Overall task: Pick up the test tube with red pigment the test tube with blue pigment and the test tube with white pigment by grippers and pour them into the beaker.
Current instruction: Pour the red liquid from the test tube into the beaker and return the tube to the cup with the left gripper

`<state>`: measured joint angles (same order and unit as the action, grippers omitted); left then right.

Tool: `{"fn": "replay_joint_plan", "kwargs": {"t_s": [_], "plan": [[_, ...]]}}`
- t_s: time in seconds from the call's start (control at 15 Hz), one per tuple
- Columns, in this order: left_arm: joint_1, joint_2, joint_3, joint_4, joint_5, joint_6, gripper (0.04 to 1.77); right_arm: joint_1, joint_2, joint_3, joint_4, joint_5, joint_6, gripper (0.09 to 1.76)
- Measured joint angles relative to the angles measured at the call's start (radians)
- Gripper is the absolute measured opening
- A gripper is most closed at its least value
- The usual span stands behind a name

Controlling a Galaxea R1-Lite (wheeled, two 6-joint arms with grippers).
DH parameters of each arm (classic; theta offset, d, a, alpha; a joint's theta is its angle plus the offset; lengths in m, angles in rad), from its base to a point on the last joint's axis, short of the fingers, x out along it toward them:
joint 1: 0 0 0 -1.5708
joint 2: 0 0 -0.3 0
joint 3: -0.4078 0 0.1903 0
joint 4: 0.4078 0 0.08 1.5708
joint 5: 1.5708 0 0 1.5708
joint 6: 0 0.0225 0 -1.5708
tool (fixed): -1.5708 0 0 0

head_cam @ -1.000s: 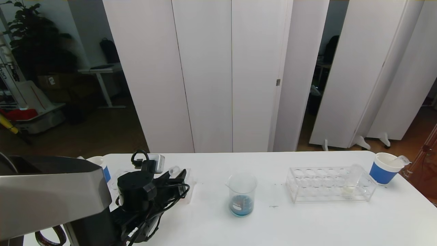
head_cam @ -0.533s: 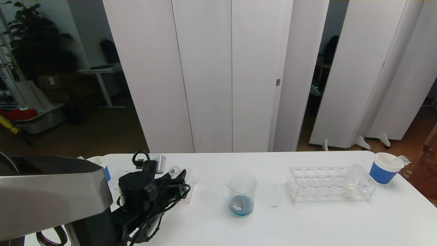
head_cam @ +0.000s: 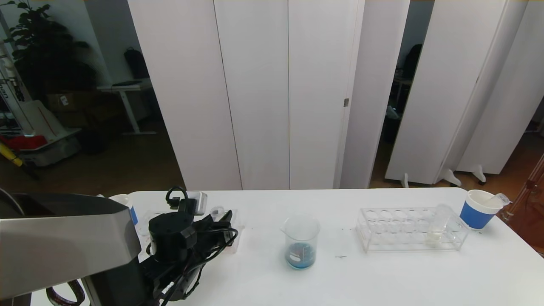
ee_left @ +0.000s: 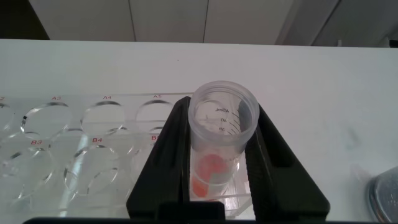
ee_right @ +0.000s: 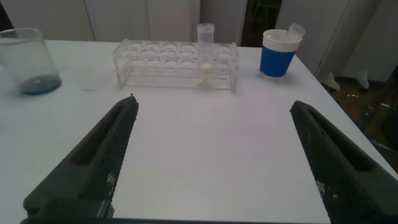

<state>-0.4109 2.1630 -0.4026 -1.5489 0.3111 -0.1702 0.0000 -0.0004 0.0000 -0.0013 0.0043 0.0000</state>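
My left gripper [ee_left: 222, 109] is shut on the test tube with red pigment [ee_left: 224, 134], which stands upright in an end hole of the clear left rack [ee_left: 74, 124]. A little orange-red liquid sits at its bottom. In the head view this gripper [head_cam: 221, 219] is at the table's left. The beaker [head_cam: 301, 242] stands mid-table with blue liquid in its bottom. The test tube with white pigment [head_cam: 437, 223] stands in the right rack [head_cam: 408, 229]. The test tube with blue pigment is out of view. My right gripper [ee_right: 212, 103] hovers open and empty over bare table, short of that rack.
A white paper cup with a blue sleeve [head_cam: 478, 209] holding an empty tube stands at the far right corner. Another such cup [head_cam: 125, 204] sits behind my left arm. The table's right edge lies just past the cup.
The left gripper's fingers have closed the last bit onto the red tube. The right arm has not moved.
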Motion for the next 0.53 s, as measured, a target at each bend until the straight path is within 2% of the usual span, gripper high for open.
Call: {"fn": "replay_joint_plan", "kwargs": {"t_s": [0.53], "plan": [[-0.008, -0.033, -0.016, -0.008, 0.01, 0.031, 0.6, 0.0, 0.0, 0.0, 0.0, 0.0, 0.0, 1.75]]}}
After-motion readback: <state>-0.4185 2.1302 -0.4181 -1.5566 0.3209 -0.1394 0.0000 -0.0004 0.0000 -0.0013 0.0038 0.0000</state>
